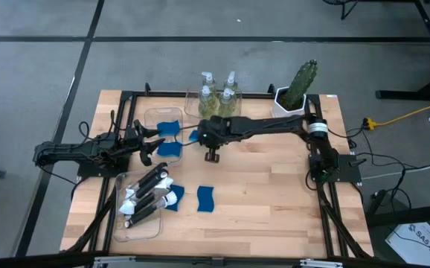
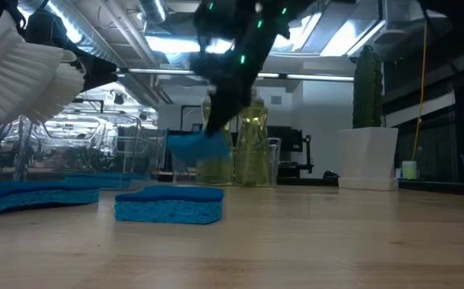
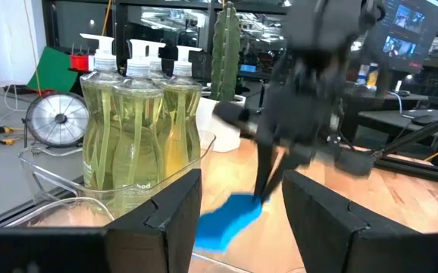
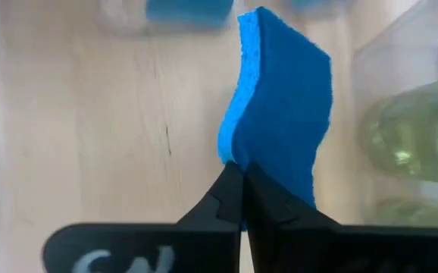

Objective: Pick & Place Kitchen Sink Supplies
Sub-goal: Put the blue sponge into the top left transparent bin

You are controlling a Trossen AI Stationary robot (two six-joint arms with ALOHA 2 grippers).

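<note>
My right gripper [image 1: 200,137] reaches over the table's middle from the right and is shut on a blue sponge [image 4: 280,106], held in the air beside a clear bin [image 1: 163,123] of sponges. More blue sponges [image 1: 205,199] lie flat on the wood near the front. Black-handled brushes with white heads [image 1: 144,195] lie in a clear bin at the front left. Pump bottles of yellow-green soap [image 1: 219,95] stand in a bin at the back. My left gripper [image 1: 152,141] waits open at the table's left, with nothing between its fingers. My right gripper pinches the sponge's near edge [image 4: 233,155] between its two fingertips. The fingers slant down from the table's right side. The sponge juts out beyond the tips, tilted, and in the low view it hangs clear of the table [image 2: 200,145].
A green cactus in a white pot [image 1: 298,89] stands at the back right. A black frame [image 1: 126,97] runs along the table's edges. Bare wood [image 1: 267,193] lies at the front right.
</note>
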